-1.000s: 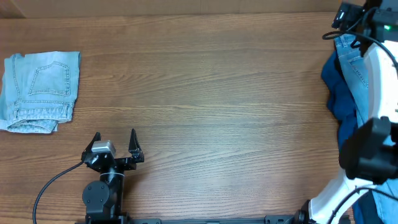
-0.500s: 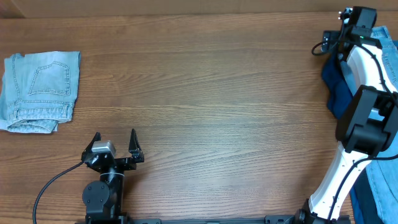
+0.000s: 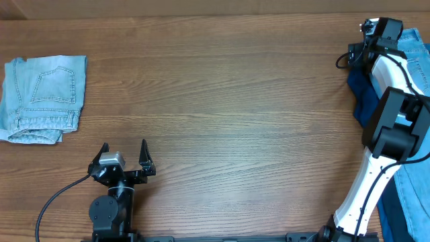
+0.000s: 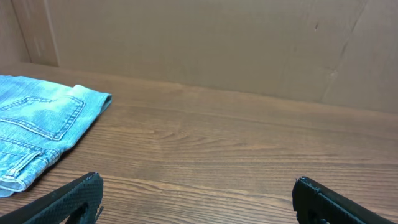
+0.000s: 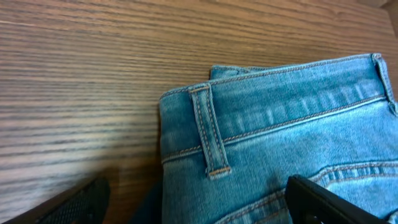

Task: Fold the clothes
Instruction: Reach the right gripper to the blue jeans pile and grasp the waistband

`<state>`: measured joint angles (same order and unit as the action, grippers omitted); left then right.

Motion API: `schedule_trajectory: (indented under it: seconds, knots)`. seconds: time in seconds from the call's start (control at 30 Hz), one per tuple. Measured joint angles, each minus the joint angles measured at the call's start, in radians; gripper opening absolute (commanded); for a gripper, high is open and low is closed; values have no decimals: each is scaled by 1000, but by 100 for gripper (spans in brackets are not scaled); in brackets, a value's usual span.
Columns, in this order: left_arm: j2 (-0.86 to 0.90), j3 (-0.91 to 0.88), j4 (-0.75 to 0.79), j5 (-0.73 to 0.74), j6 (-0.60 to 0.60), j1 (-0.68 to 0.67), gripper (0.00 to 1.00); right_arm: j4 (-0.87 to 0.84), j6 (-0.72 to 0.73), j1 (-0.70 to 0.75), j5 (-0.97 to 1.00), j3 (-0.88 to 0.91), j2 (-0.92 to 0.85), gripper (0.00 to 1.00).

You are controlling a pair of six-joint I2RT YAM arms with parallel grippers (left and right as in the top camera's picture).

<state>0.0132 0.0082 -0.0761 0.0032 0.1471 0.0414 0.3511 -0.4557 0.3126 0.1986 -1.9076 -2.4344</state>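
Note:
Mid-blue denim jeans [image 3: 411,62] lie at the table's far right edge, over a deep-blue top [image 3: 366,101]. In the right wrist view their waistband corner and belt loop [image 5: 209,130] fill the frame. My right gripper [image 3: 373,28] hangs low over that corner, open, one finger [image 5: 78,200] above bare wood and the other [image 5: 326,202] above denim; nothing is pinched. Pale washed-denim jeans [image 3: 44,97] lie folded at the far left, also seen as folded pale jeans [image 4: 37,130] in the left wrist view. My left gripper [image 3: 124,161] rests open near the front edge, holding nothing.
A brown cardboard wall [image 4: 205,43] runs along the table's back edge. The right arm's white links [image 3: 376,175] reach from the front right corner over the clothes pile. A black cable [image 3: 57,198] trails from the left arm's wrist.
The right arm has folded in, its elbow swinging up the table, and its gripper has come down over the jeans' waistband corner. The left arm has not moved.

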Motion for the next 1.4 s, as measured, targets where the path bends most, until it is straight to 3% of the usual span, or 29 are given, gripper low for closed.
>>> schedule_trajectory:
  seconds: [0.07, 0.37, 0.5, 0.53, 0.7, 0.73, 0.8, 0.83, 1.17, 1.4]
  knots:
    - [0, 0, 0, 0, 0, 0, 100, -29, -13, 0, 4, 0, -12, 85]
    - [0, 0, 0, 0, 0, 0, 100, -71, -18, 0, 11, -2, -45, 81]
    - [0, 0, 0, 0, 0, 0, 100, -94, -21, -1, 33, -8, -58, 65]
    - [0, 0, 0, 0, 0, 0, 100, -116, -21, -2, 59, -9, -64, 51]
    - [0, 0, 0, 0, 0, 0, 100, -142, -74, -34, 172, -9, -80, 45]
    - [0, 0, 0, 0, 0, 0, 100, -143, -80, -38, 179, -9, -80, 38]
    - [0, 0, 0, 0, 0, 0, 100, -149, -93, -45, 187, -9, -80, 9]
    - [0, 0, 0, 0, 0, 0, 100, -150, -97, -53, 198, -9, -80, 4]
    - [0, 0, 0, 0, 0, 0, 100, -146, -29, -87, 291, -8, -34, 4]
    - [0, 0, 0, 0, 0, 0, 100, 11, 29, -90, 327, -8, 345, 4]
